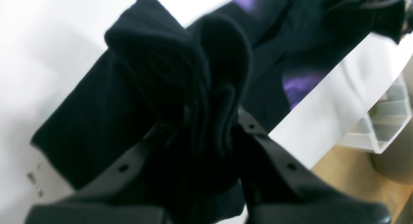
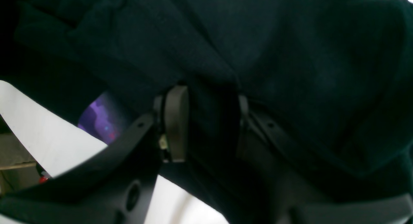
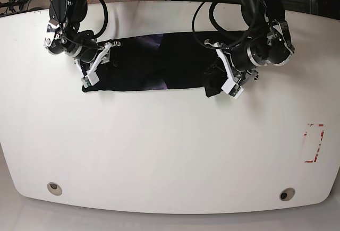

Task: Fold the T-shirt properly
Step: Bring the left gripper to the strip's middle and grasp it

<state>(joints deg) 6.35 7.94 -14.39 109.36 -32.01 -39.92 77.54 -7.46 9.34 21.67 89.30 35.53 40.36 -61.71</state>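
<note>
The T-shirt (image 3: pixel 159 63) lies as a narrow black band across the upper middle of the white table (image 3: pixel 170 151) in the base view, stretched btwn both arms, w/ a bit of purple-ish print showing near its top and lower edge. Left gripper (image 3: pixel 226 77), at the right end of the band in that view, is clamped on a thick wad of cloth: in the left wrist view its fingers (image 1: pixel 255 130) pinch several bunched layers that bulge up past the tips at frame centre. Right gripper (image 3: pixel 98 61), at the left end of the band, also has cloth btwn its fingers (image 2: pixel 176 121); in the right wrist view they stand somewhat apart w/ a fold of dark fabric filling the gap and the rest draped over the top of the frame. Risks, as I judge them: the left grip holds a wad rather than a clean edge, so inner layers could slip out and the fold come out lopsided. If the two arms pull apart unevenly, the band may twist or skew instead of lying square. The right grip looks looser, so a quick lift could drop that end. On release, cloth may cling to a finger and drag the fold open.
</note>
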